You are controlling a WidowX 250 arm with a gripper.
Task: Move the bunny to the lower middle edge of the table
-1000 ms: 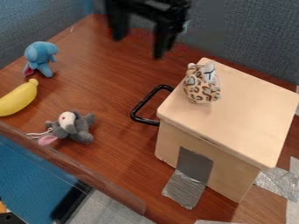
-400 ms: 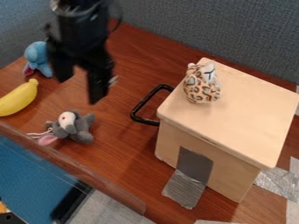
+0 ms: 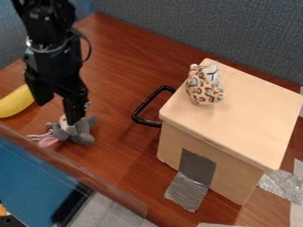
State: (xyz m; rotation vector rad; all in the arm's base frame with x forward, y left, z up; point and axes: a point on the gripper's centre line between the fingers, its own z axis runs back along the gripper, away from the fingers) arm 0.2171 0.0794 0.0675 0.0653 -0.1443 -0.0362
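Note:
My gripper (image 3: 57,113) hangs at the left of the camera view, its two fingers open and spread apart with nothing between them. The grey bunny (image 3: 82,132), with a pink ear and a white face, lies on the brown table (image 3: 127,155) near its lower left edge. One fingertip overlaps the bunny's face from this angle; whether they touch I cannot tell. The other finger stands up and left of the bunny, beside the banana.
A yellow banana (image 3: 16,102) lies at the left edge. On the right stands a wooden box (image 3: 248,115) with a black handle (image 3: 142,109) and a spotted plush toy (image 3: 204,88) on top. A transparent rim (image 3: 112,191) borders the table's lower left.
From the top of the view my gripper has come down and to the left, to just above the bunny. It now covers the blue plush toy. The bunny lies where it was.

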